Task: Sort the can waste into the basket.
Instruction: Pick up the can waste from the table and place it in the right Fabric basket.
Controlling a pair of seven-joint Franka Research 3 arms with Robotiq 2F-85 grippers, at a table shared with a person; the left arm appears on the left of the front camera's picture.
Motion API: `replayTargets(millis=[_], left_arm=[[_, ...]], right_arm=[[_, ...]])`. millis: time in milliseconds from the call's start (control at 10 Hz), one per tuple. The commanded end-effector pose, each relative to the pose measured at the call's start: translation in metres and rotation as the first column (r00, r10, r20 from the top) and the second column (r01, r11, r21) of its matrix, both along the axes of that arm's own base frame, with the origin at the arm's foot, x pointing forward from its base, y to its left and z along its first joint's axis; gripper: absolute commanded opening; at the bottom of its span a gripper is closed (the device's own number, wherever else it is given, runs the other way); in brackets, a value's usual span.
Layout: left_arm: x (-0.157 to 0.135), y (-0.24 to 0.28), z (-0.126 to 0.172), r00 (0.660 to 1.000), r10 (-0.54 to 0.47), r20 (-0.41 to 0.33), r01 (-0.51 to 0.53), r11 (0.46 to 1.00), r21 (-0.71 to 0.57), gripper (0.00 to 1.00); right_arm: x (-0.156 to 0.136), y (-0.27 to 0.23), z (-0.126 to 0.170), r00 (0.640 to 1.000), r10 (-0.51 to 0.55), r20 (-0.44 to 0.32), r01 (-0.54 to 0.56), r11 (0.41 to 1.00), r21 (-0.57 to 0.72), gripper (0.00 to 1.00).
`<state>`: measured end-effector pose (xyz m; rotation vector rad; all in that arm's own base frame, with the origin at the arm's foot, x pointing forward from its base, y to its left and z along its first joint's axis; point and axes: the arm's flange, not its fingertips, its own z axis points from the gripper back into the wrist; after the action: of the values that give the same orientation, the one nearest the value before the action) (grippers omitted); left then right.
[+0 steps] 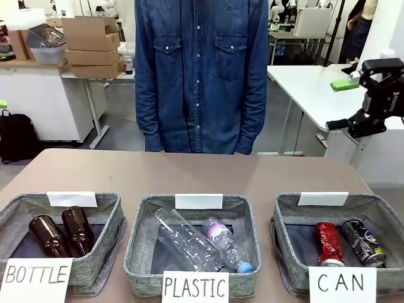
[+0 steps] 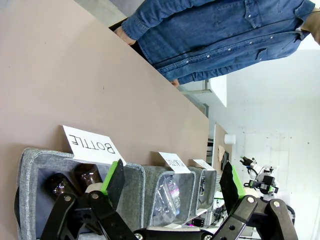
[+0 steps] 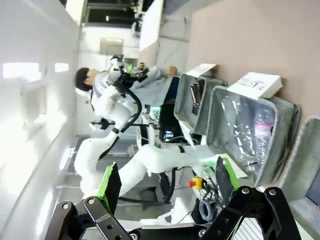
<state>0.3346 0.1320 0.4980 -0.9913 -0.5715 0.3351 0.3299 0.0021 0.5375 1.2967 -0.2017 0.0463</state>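
Note:
The grey CAN basket (image 1: 285, 214) stands at the table's front right behind its white "CAN" card (image 1: 341, 283). Inside it lie both cans side by side: the shiny red can (image 1: 328, 243) on the left and the black printed can (image 1: 364, 242) on the right. My right gripper (image 1: 341, 104) hangs high above the table's right edge, well clear of the basket; in the right wrist view my right gripper (image 3: 167, 172) is open with nothing between its fingers. My left gripper (image 2: 172, 175) is open and empty, looking along the row of bins from the bottle end.
A grey bin (image 1: 19, 208) marked "BOTTLE" holds two brown bottles (image 1: 63, 232) at the front left. The middle bin (image 1: 142, 218), marked "PLASTIC", holds clear plastic bottles (image 1: 196, 240). A person in a denim shirt (image 1: 202, 76) stands at the far edge. The tabletop (image 1: 189, 173) beyond the bins is bare.

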Motion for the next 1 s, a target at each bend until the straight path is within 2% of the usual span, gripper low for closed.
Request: replayTargets(millis=[0, 900], left_arm=[[0.0000, 0.0014, -0.0006, 1.000, -0.012, 0.009, 0.012, 1.000, 0.009, 1.00], [0.0000, 0.0014, -0.0006, 1.000, -0.012, 0.009, 0.012, 1.000, 0.009, 1.00]], right_arm=[[-0.0082, 0.0055, 0.0056, 1.000, -0.010, 0.012, 0.012, 0.985, -0.175, 1.00], [-0.0082, 0.0055, 0.0056, 1.000, -0.010, 0.012, 0.012, 0.985, -0.175, 1.00]])
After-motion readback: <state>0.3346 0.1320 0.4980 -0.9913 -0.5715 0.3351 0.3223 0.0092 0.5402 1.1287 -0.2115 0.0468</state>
